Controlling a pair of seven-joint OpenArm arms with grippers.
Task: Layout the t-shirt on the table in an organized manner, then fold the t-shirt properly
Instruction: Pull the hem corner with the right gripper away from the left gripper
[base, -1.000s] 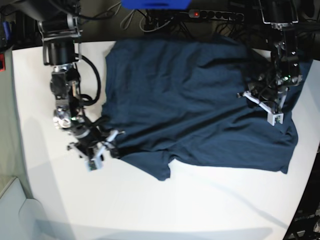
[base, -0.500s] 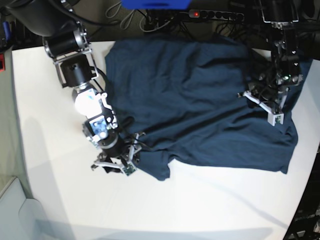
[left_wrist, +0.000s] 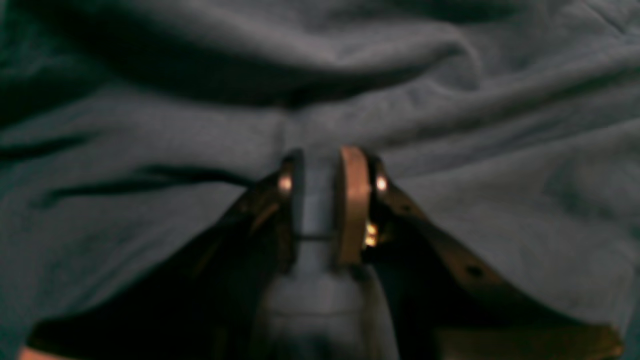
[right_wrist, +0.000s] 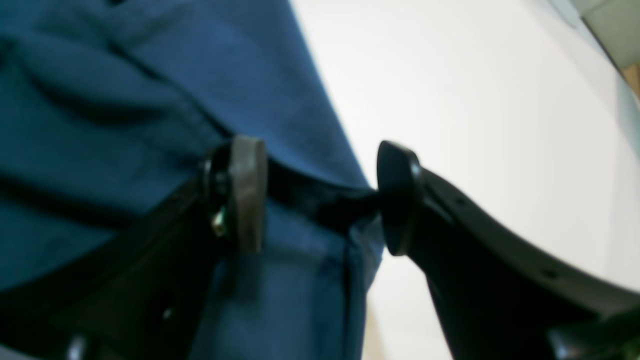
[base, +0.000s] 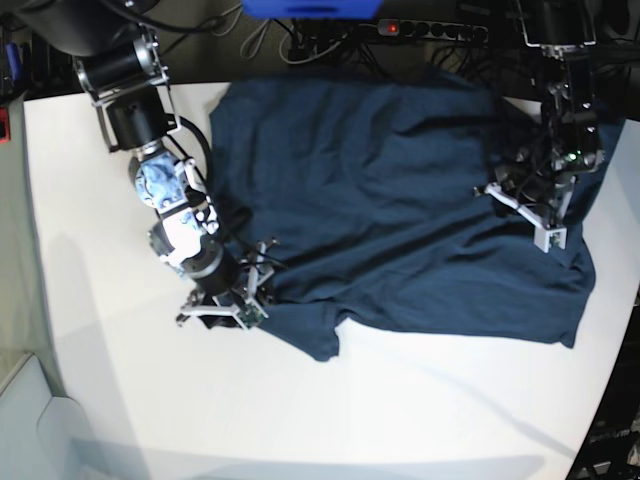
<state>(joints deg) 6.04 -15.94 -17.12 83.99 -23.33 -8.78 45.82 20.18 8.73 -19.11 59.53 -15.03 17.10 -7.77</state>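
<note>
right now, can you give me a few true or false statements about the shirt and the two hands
1. The dark navy-blue cloth t-shirt lies spread on the smooth white table. True.
2. The left hand is pinching a fold of the shirt. True.
3. The right hand is shut tight on cloth. False: its jaws stand apart at the shirt's edge.
4. The shirt is folded into a neat rectangle. False: it lies open and wrinkled.
5. Both hands are at the shirt. True.
</note>
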